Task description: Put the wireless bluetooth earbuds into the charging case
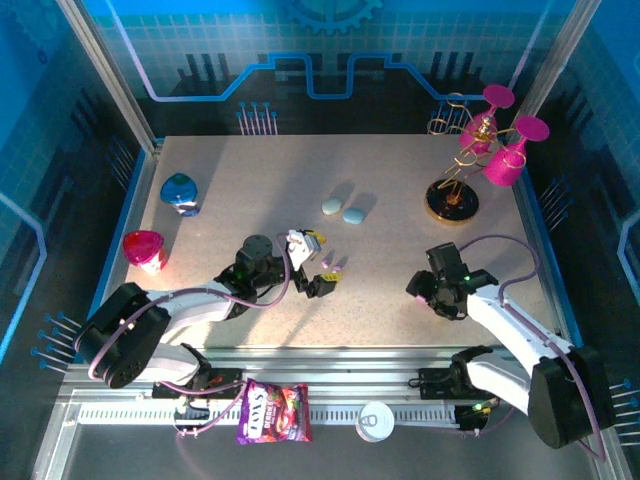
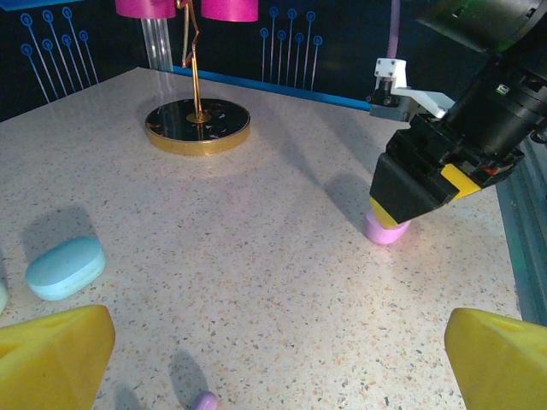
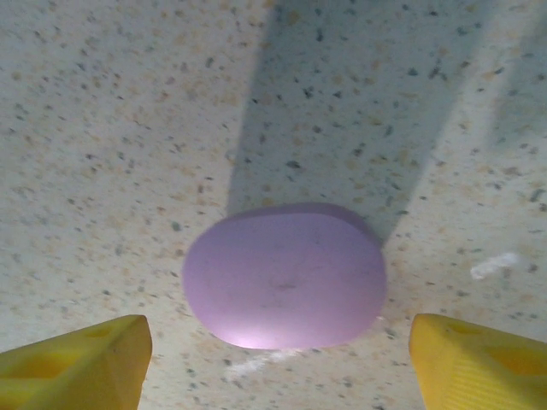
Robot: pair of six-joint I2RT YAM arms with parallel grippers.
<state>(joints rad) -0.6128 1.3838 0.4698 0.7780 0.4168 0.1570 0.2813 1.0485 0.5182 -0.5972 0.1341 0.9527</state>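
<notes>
Hovering over purple case point(image 3: 286, 286) with right end effector point(image 3: 278, 363) spread wide, empty.
With left end effector point(image 2: 278, 359) likewise agape, empty, near purple earbud point(image 2: 205, 400) on desk point(image 2: 256, 213); likely light, slick, rigid, best pinched gently across its body.

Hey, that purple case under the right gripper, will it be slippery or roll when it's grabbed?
The purple case looks smooth, rounded and slightly glossy, so it may slip when squeezed. It lies flat, so rolling seems unlikely. Probably rigid plastic.
</notes>
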